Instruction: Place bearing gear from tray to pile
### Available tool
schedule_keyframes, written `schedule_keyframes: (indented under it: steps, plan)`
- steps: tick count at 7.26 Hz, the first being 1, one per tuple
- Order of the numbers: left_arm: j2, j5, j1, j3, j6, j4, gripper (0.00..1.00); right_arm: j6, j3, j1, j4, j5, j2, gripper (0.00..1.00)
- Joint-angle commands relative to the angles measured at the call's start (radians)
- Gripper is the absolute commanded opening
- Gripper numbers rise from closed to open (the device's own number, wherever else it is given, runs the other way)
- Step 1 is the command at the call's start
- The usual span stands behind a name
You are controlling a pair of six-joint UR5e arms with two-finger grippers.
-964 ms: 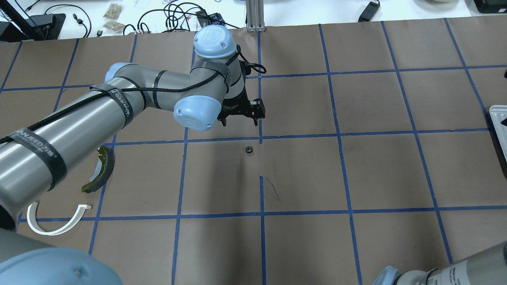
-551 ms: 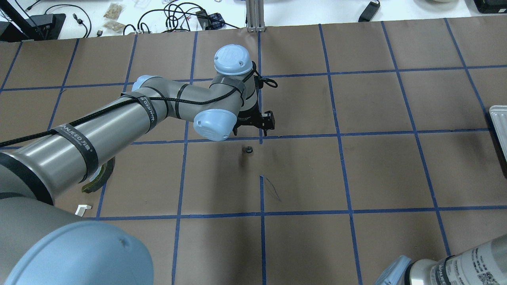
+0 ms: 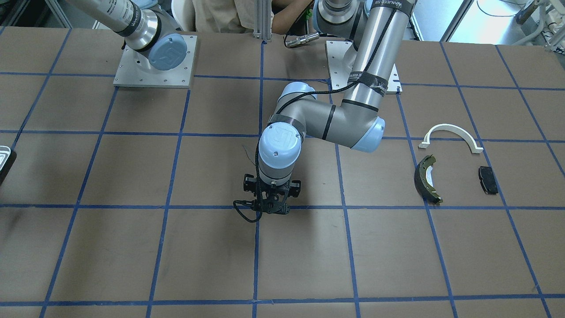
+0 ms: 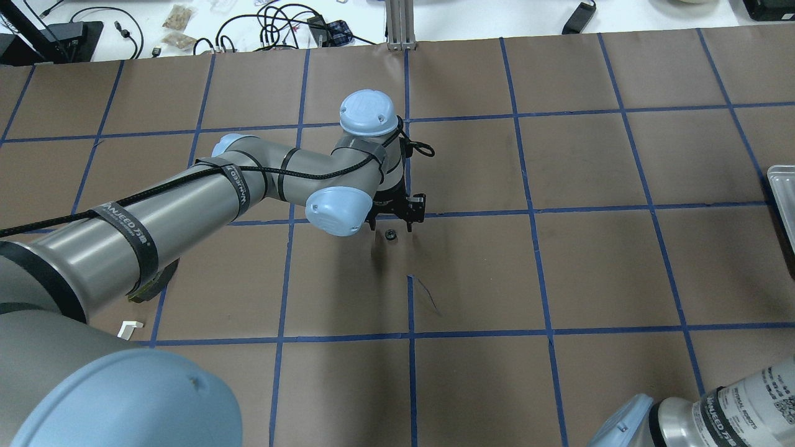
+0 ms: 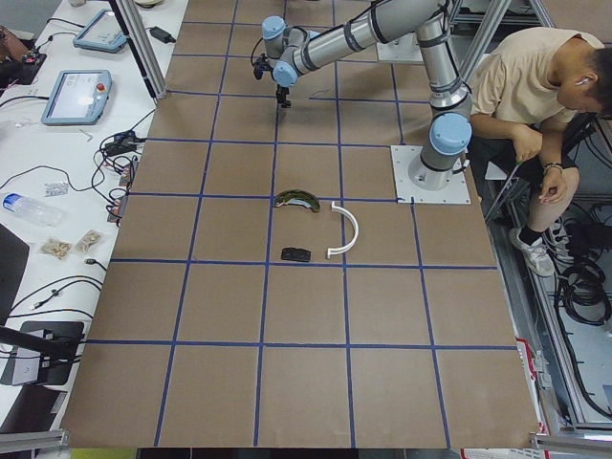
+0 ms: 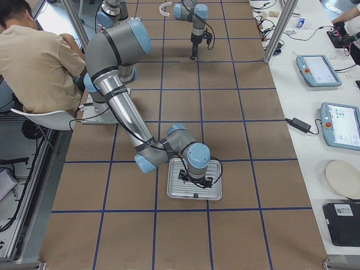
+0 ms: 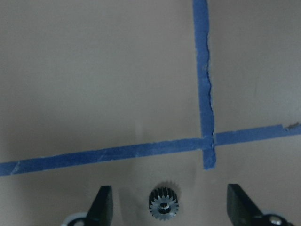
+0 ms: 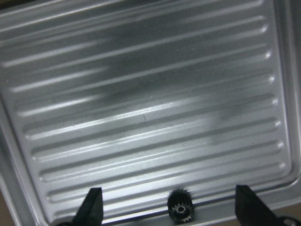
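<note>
Far from the tray, front-facing view: left gripper points down at the table's middle. The tray is a sliver at the edge. The pile lies on the side opposite the tray: white arch strip, brake shoe and black pad, near one another but not touching.
Overhead view: loose gear lies on the brown paper between the left gripper's fingertips, well apart from the tray. The pile is farther still from the tray.
Left-side view: the three pile parts lie well apart from the left gripper, on its side away from the tray.
Right-side view: right gripper hangs directly over the tray, with tray gear under it, inside the tray near one rim.
Left wrist view: jaws stand wide apart. The loose gear sits midway between them, touching neither, just beside a tape crossing.
Right wrist view: jaws stand wide apart. The tray gear rests on the tray's ribbed floor beside its rim, clear of both.
</note>
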Motion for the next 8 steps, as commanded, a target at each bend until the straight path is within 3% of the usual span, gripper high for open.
schedule_keyframes:
  steps: [1, 2, 5, 6, 8]
  plan:
    - [-0.004, 0.002, 0.001, -0.002, 0.001, -0.004, 0.21, -0.03, -0.017, -0.001, 0.001, 0.005, 0.023, 1.0]
    - [-0.002, 0.002, -0.001, -0.004, 0.001, -0.004, 0.0, -0.035, -0.015, -0.001, 0.001, 0.004, 0.03, 1.0]
    - [0.031, 0.063, 0.028, 0.044, 0.026, -0.043, 0.0, -0.099, -0.012, -0.001, -0.015, 0.001, 0.044, 1.0]
    - [0.053, 0.063, 0.086, 0.102, 0.067, -0.136, 0.0, -0.118, -0.02, -0.001, -0.015, 0.002, 0.059, 1.0]
    - [0.085, 0.066, 0.264, 0.326, 0.261, -0.476, 0.0, -0.144, -0.023, -0.001, -0.016, 0.004, 0.062, 1.0]
